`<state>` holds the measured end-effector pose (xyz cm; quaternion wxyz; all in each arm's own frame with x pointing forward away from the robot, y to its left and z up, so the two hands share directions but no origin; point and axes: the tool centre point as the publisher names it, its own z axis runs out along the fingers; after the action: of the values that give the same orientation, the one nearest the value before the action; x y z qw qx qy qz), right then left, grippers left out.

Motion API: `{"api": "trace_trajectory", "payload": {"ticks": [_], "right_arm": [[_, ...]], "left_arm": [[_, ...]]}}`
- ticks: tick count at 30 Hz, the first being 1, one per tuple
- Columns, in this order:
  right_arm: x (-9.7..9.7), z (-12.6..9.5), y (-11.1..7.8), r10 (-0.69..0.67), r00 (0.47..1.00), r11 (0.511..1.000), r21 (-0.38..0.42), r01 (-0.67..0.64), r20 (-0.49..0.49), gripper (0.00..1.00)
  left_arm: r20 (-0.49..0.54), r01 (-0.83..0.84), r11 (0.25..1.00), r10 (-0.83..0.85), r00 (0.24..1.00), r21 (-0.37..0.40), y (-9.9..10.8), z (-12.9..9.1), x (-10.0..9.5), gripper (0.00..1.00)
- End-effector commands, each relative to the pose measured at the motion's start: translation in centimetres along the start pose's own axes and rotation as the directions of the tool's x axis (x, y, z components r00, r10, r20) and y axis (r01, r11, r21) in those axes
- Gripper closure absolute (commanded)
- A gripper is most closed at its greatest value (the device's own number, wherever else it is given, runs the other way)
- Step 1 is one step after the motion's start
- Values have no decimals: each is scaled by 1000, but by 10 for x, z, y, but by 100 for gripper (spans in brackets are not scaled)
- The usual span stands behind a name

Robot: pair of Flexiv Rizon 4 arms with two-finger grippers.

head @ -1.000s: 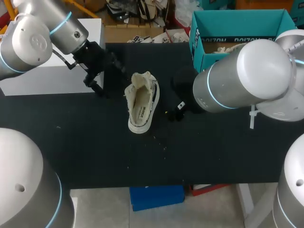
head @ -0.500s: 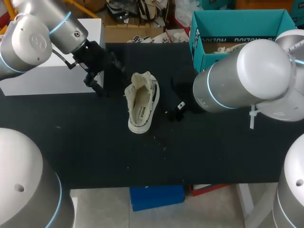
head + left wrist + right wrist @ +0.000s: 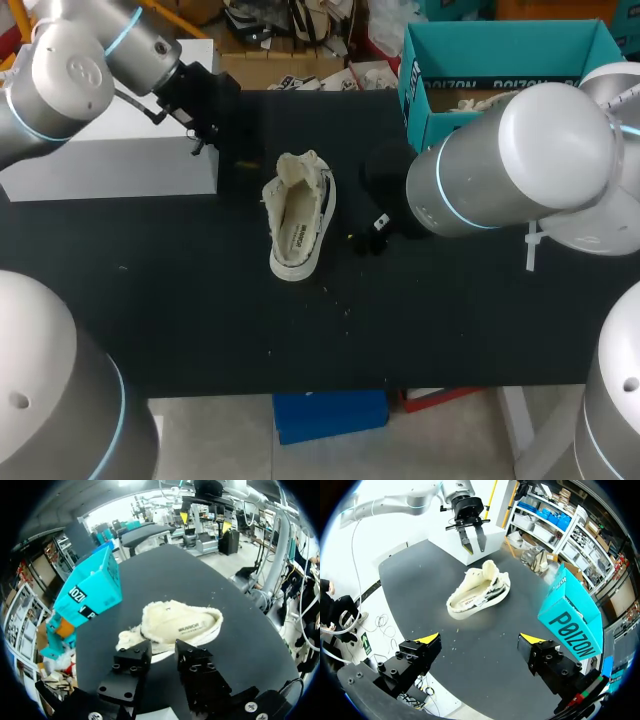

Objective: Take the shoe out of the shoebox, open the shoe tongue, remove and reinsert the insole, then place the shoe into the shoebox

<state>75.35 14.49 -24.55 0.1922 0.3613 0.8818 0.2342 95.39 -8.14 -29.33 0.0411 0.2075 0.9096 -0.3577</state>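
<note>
The shoe (image 3: 300, 215) lies mid-frame on the worktop (image 3: 200, 300), the shoebox (image 3: 415, 85) upper right. Left fingers (image 3: 465, 539) and right fingers (image 3: 427, 639) hang released, empty. Seemingly the tongue comes next: pin the heel, lift the tongue gently

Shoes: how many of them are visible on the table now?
1. The shoe lies near the middle of the table, outside the teal shoebox. Something pale shows inside the shoebox; another shoe may be hidden there.

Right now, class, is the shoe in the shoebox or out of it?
Out. The shoe lies on the black table, sole down, clear of the teal shoebox at the table's far right.
</note>
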Motion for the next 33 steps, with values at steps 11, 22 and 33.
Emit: {"api": "trace_trajectory", "payload": {"ticks": [11, 22, 33], "right_arm": [[0, 0, -1, 0, 1000, 1000, -2, 0, 0, 0], [0, 0, -1, 0, 1000, 1000, -2, 0, 0, 0], [0, 0, -1, 0, 1000, 1000, -2, 0, 0, 0]], "left_arm": [[6, 62, 998, -62, 998, 14, 5, 36, -55, 100], [-83, 96, 995, -93, 992, 30, 2, 56, -32, 100], [-153, 128, 990, -119, 981, 51, -4, 72, -4, 100]]}}
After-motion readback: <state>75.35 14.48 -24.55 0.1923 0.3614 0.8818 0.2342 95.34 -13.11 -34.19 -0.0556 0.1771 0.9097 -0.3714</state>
